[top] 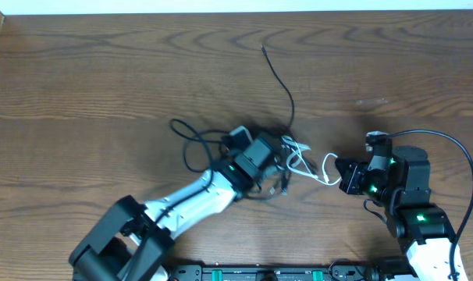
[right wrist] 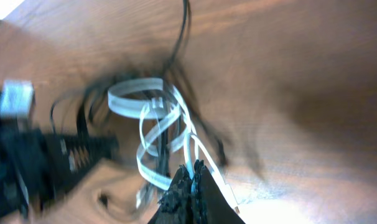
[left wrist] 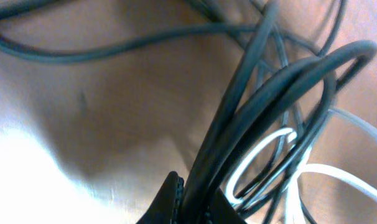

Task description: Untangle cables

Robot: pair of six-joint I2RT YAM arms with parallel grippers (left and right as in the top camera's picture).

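- Closest to the left wrist lens, the left gripper is clamped shut on a bundle of black cables, which rise out of the pinch and fan across my view.
- Just behind that bundle I see loops of the white cable, threaded among the black strands.
- On the other side, the right gripper is closed, and the white cable runs straight into its tips, so I read it as held.
- From overhead, the tangle sits mid-table between the two grippers, partly hidden under the left arm.
- One black strand trails from the knot toward the far edge of the wooden table; another loops out beside the left arm.
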